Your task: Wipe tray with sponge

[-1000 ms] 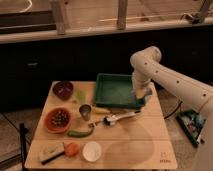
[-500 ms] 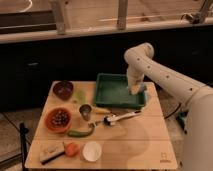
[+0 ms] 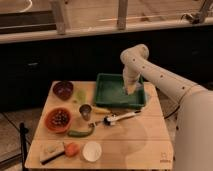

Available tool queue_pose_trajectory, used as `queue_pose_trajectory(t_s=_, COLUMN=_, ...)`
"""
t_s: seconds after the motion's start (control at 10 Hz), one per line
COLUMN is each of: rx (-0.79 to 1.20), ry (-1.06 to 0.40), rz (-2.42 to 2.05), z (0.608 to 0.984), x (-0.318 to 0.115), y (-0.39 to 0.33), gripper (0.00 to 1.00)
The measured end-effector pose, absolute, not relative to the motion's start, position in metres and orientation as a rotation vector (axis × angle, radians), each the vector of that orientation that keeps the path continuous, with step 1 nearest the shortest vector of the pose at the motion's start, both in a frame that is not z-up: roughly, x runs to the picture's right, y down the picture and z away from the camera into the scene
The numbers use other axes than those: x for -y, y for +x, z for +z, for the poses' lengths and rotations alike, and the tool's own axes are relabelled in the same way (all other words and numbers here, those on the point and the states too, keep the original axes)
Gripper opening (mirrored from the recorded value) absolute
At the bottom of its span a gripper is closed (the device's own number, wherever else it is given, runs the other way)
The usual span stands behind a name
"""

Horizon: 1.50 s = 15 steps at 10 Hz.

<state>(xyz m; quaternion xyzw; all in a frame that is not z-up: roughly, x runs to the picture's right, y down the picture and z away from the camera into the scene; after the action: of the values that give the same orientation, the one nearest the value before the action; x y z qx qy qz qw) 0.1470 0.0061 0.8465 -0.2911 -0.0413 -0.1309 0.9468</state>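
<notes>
The green tray (image 3: pixel 112 95) lies at the back of the wooden table, right of centre. My gripper (image 3: pixel 130 89) points down into the right part of the tray, well above its floor. The white arm (image 3: pixel 150 67) reaches in from the right. I do not see a blue-grey sponge on its own anywhere; whatever is under the gripper is hidden by it.
A dark bowl (image 3: pixel 63 90), an orange bowl (image 3: pixel 58 120), a metal cup (image 3: pixel 85 111), a green vegetable (image 3: pixel 81 132), a white-handled brush (image 3: pixel 119 119), a white bowl (image 3: pixel 92 150), an orange fruit (image 3: pixel 71 148) and a pale block (image 3: pixel 51 151) lie left and in front of the tray.
My gripper has moved left, from the tray's right edge to above its right part. The objects on the table have not moved.
</notes>
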Motion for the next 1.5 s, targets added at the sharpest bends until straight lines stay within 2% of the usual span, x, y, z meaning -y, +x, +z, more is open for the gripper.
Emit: queue_pose_trajectory(t_s=1.5, rx=0.196, ry=-0.597, rz=-0.297, z=0.877, x=-0.024, y=0.133, gripper=0.03)
